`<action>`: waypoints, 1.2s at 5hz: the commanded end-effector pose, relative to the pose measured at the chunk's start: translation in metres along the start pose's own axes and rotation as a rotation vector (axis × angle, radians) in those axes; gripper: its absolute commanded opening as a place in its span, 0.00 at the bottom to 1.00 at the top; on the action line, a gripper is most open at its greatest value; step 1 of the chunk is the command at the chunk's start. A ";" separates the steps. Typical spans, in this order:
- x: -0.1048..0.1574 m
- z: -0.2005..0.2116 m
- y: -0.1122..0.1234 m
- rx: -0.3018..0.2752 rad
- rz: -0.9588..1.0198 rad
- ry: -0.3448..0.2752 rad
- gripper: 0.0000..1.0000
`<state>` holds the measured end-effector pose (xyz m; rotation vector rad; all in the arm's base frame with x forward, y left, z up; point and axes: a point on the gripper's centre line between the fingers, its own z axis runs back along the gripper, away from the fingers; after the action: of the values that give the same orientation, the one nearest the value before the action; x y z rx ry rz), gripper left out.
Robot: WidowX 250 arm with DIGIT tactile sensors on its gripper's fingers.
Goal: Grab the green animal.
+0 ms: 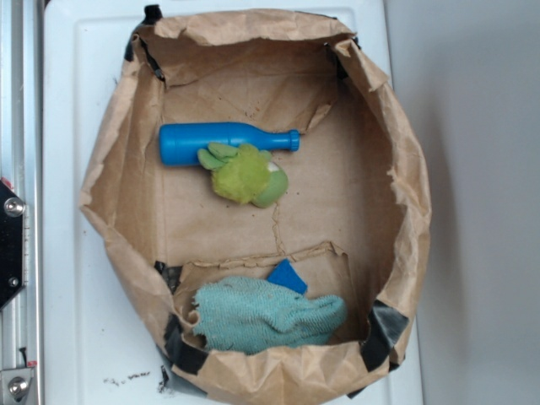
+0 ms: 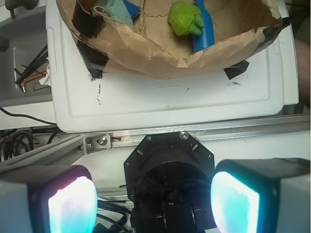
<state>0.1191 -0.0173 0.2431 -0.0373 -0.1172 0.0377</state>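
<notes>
Claw (image 2: 153, 196) nearest the wrist camera: pads (image 2: 73, 206) spread wide, released, nothing between them, well short of the paper bag (image 1: 396, 169). Green animal (image 1: 245, 173) lies mid-bag, touching the blue bottle (image 1: 219, 142) on the bottle's near side. Teal cloth (image 1: 266, 316) and blue block (image 1: 287, 276) at the bag's near edge.

A brown paper bag (image 1: 405, 194) sat on a white tray (image 1: 76, 321). Inside lay a blue bottle (image 1: 211, 142), teal terry cloth (image 1: 261, 316), and a small blue block (image 1: 287, 276).
</notes>
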 end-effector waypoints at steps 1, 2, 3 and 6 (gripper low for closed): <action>0.000 0.000 0.000 0.000 0.000 0.000 1.00; 0.011 -0.013 -0.011 0.059 -0.041 -0.026 1.00; 0.028 -0.022 -0.028 0.084 -0.041 -0.008 1.00; 0.062 -0.039 0.013 0.068 -0.089 -0.076 1.00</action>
<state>0.1832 -0.0049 0.2052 0.0323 -0.1681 -0.0638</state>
